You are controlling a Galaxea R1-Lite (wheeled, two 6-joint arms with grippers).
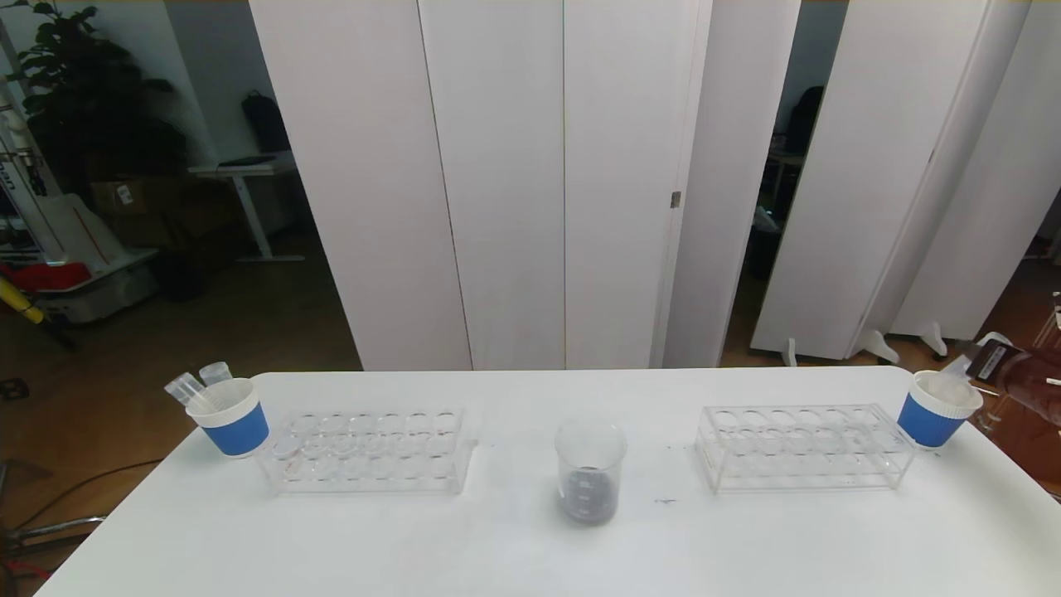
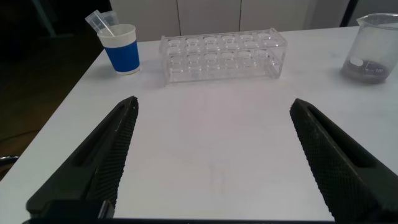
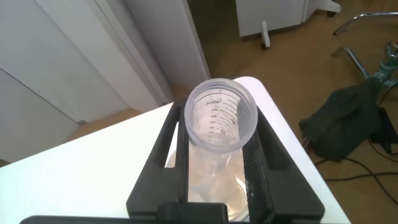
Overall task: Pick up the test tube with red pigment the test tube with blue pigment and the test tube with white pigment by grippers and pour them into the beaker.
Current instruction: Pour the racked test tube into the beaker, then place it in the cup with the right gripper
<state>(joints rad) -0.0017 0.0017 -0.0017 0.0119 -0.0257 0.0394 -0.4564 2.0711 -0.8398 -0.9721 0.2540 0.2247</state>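
Clear test tube (image 3: 221, 122) clamped in right gripper (image 3: 217, 165); slick, light, best held mid-body. Left gripper (image 2: 211, 162) spread wide, empty.

Two clear racks (image 1: 370, 450) (image 1: 804, 446), two blue cups (image 1: 232, 417) (image 1: 937, 409).

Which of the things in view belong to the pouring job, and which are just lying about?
Job in hand:
- clear cylindrical beaker, dark liquid at its bottom
- clear graduated plastic tube, held by the right gripper
- left gripper, open over the table

Lying about:
- left clear plastic rack
- right clear plastic rack
- left blue-and-white paper cup, holding two tubes
- right blue-and-white paper cup
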